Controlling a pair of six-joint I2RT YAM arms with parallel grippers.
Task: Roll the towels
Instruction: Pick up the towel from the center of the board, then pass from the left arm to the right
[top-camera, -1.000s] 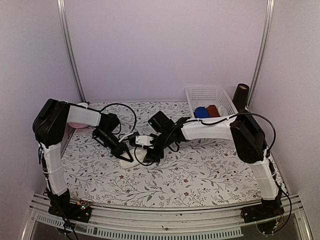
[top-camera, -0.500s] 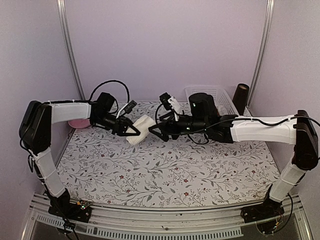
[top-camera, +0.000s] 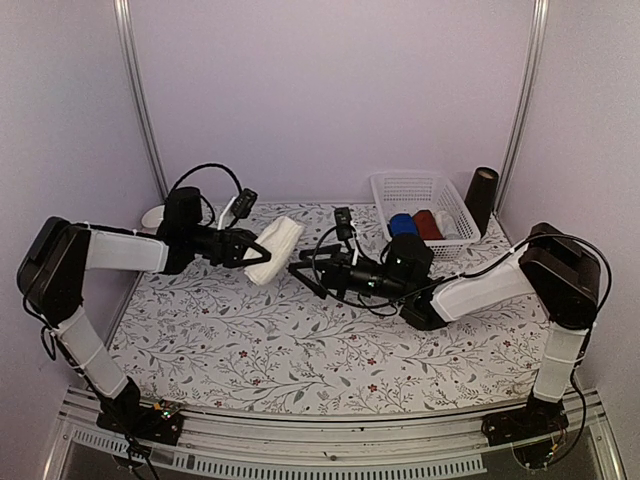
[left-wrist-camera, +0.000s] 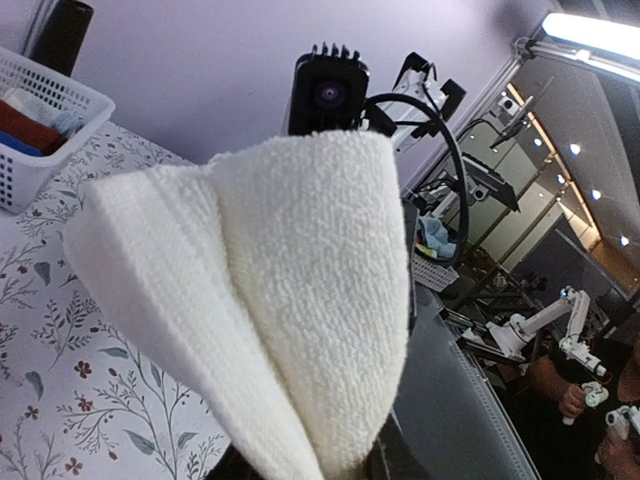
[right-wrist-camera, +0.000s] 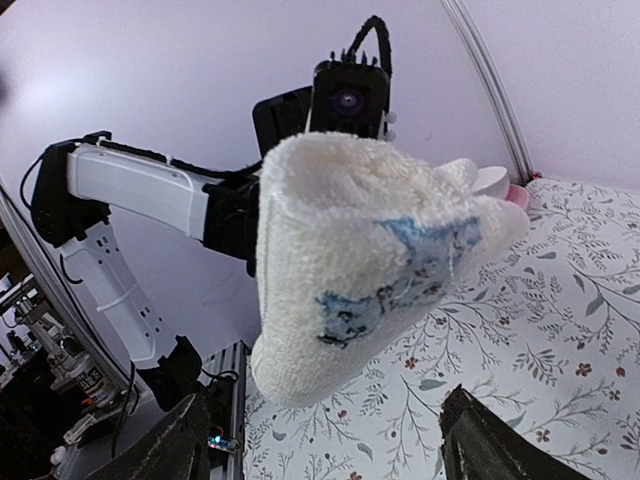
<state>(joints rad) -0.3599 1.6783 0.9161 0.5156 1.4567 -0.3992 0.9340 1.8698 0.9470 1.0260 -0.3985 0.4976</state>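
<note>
Since 0.5 s ago: right gripper drawn back off cream towel, jaws apart | towel aloft at 11 o'clock, loosely rolled, left gripper clamped on its end | risk: free end unfurls, one pinch only

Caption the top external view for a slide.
Left gripper holds the cream towel aloft; the open right gripper faces it.

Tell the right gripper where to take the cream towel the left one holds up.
Probably the free, rounded end of the cream towel, which faces the right gripper. The left gripper pinches the opposite end, so come from the right arm's side, open jaws spanning the bundle, raised slightly: the right wrist view shows it above the fingers.
</note>
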